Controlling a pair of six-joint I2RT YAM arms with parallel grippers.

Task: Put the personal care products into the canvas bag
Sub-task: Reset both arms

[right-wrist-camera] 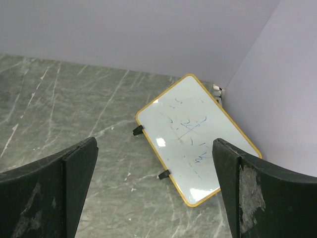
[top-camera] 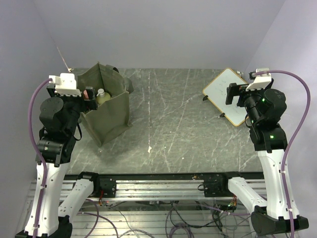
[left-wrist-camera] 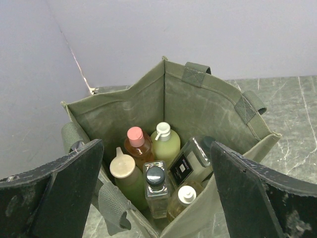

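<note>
Now the bag [top-camera: 106,111] stands upright on the left side of the table [top-camera: 188,129], near the back wall. Its top is open. The bottles [left-wrist-camera: 158,163] are inside it, packed close together at the bottom.

I can count six:
- An orange bottle [left-wrist-camera: 136,146] with a pink cap.
- A yellow-green bottle [left-wrist-camera: 167,146] with a white cap, right beside the orange one.
- A bottle with a cream cap [left-wrist-camera: 123,166], in front of the orange one.
- A clear square bottle [left-wrist-camera: 156,191] with a dark cap, standing up.
- Another clear square bottle [left-wrist-camera: 187,163] with a dark label, leaning over.
- A small bottle [left-wrist-camera: 185,195] with a white cap, at the near side.

If a tube is in there too, I cannot see it.

The left gripper [left-wrist-camera: 156,148] hangs right above the bag's open top. Its two fingers [left-wrist-camera: 59,193] are spread wide apart and nothing is between them.

The right gripper [right-wrist-camera: 154,144] is well apart from the bag, on the other side of the table. It is spread wide too and it holds nothing. It hangs over a whiteboard [right-wrist-camera: 198,144] that lies flat on the table in the far right corner, by the walls. The whiteboard has a yellow-brown frame. It has some faint scribbles on it and two small black clips on one long edge.
</note>
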